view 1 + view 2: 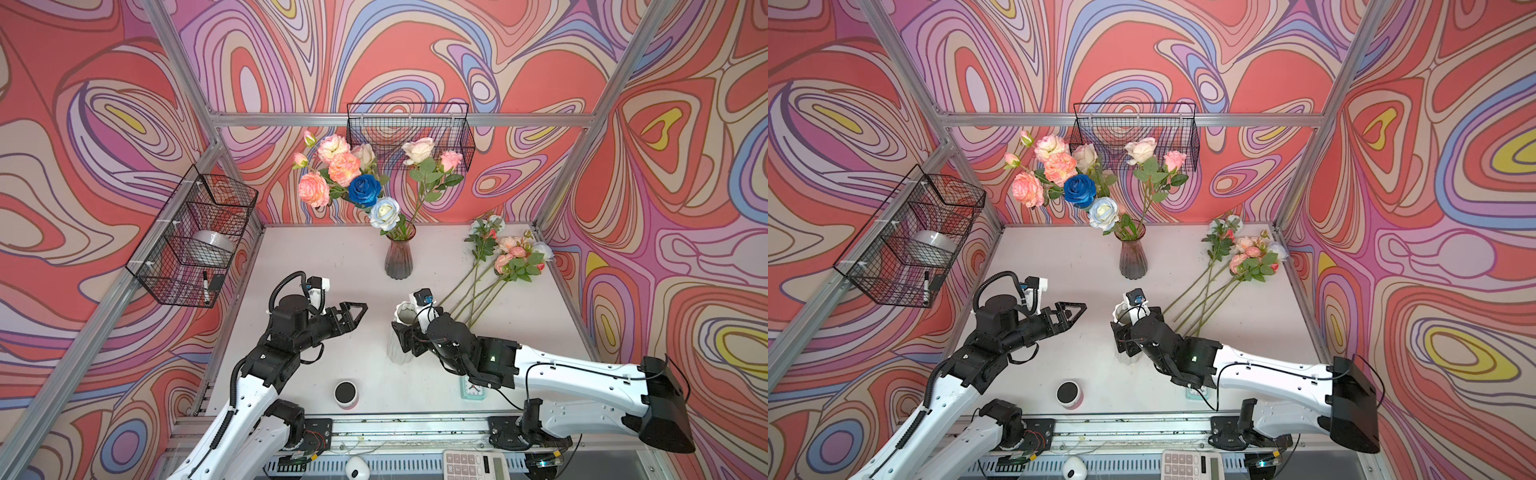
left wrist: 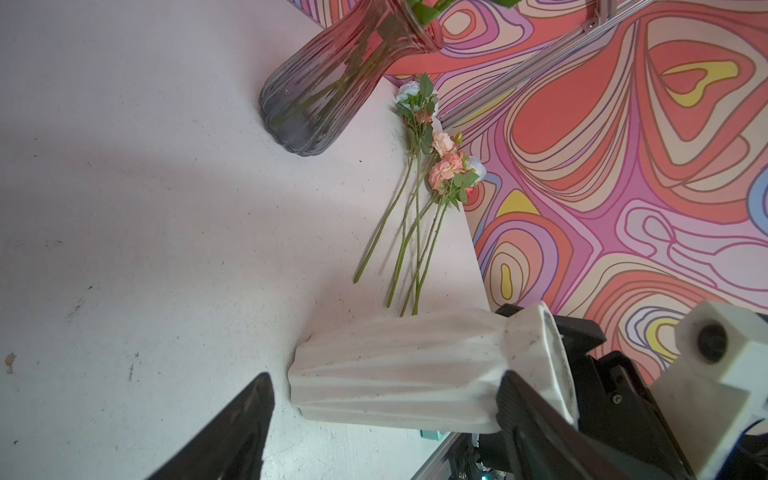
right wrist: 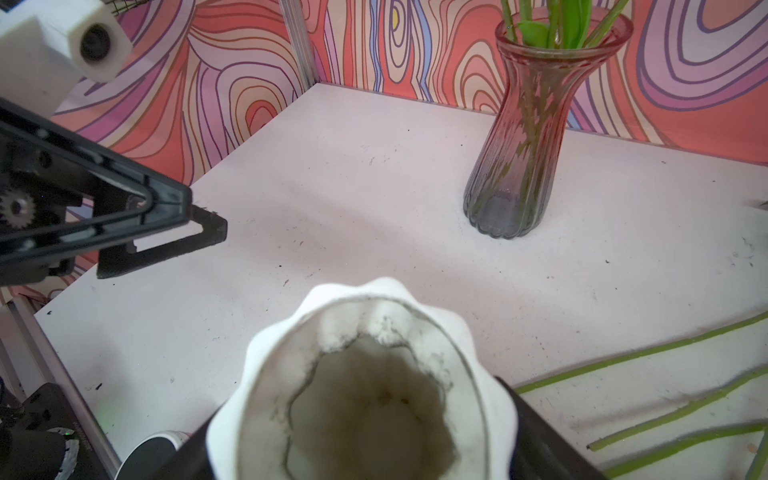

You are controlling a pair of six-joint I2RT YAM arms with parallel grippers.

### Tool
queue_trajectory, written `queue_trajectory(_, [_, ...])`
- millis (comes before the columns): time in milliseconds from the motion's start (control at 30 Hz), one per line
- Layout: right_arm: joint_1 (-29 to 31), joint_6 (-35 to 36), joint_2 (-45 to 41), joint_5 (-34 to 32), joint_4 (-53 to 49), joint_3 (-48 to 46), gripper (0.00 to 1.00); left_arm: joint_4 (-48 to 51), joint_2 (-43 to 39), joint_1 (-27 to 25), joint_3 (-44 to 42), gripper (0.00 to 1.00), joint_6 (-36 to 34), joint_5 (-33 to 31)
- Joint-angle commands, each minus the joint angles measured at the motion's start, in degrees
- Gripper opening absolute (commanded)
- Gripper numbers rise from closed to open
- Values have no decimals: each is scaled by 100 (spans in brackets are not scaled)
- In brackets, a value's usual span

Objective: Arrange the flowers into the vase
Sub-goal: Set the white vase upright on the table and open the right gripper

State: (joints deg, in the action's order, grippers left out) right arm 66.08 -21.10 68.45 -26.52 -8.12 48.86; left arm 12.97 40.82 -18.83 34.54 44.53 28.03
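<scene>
Flowers stood in two lots. The arranged flowers [image 1: 345,168] filled the glass vase [image 1: 399,259], their pink, peach, cream and blue heads fanned above its rim. The loose flowers [image 1: 505,262] lay flat on the table [image 1: 324,257] to the right of the glass vase, heads toward the back wall and bare stem ends pointing forward. An empty white vase [image 2: 395,374] stood upright in front of the glass vase, with those stem ends just beside it.

The right gripper [image 1: 413,328] straddled the white vase's neck, one jaw on each side. Whether it pinched the neck or stood clear of it could not be told. The left gripper [image 1: 358,313] hung spread wide and empty, in front of the glass vase and to its left, apart from both vases.

The loose flowers looked light, with thin, probably springy stems and soft heads that would crush easily. The best hold was likely the bare lower stem, clear of the leaves. Several stems crossed, so lifting one might drag its neighbours. The glass vase's mouth was narrow and already crowded, and its load looked top-heavy, so a careless push could tip it.

No writing was legible. The keys of the calculator [image 1: 473,463] and the dial of the small clock [image 1: 471,390], both well in front of the glass vase, were too small to read.
</scene>
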Motion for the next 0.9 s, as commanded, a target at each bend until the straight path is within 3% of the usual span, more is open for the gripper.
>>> queue_trajectory(0, [29, -29, -15, 54, -194, 223, 87, -151, -146, -33, -114, 86, 91, 131])
queue_trajectory(133, [121, 112, 320, 141, -197, 344, 87, -102, -204, -29, -180, 85, 73, 131])
queue_trajectory(333, [359, 396, 679, -268, -16, 439, 81, -118, -240, -33, -268, 85, 77, 167])
queue_trajectory(633, [590, 862, 773, -810, 525, 368, 43, -224, -309, -33, -387, 85, 139, 229])
queue_trajectory(767, [562, 1097, 680, -1059, 1112, 186, 39, -268, -330, -33, -422, 84, 179, 237])
queue_trajectory(867, [366, 1201, 733, -820, 1313, 297, 39, -286, -310, -32, -416, 84, 205, 237])
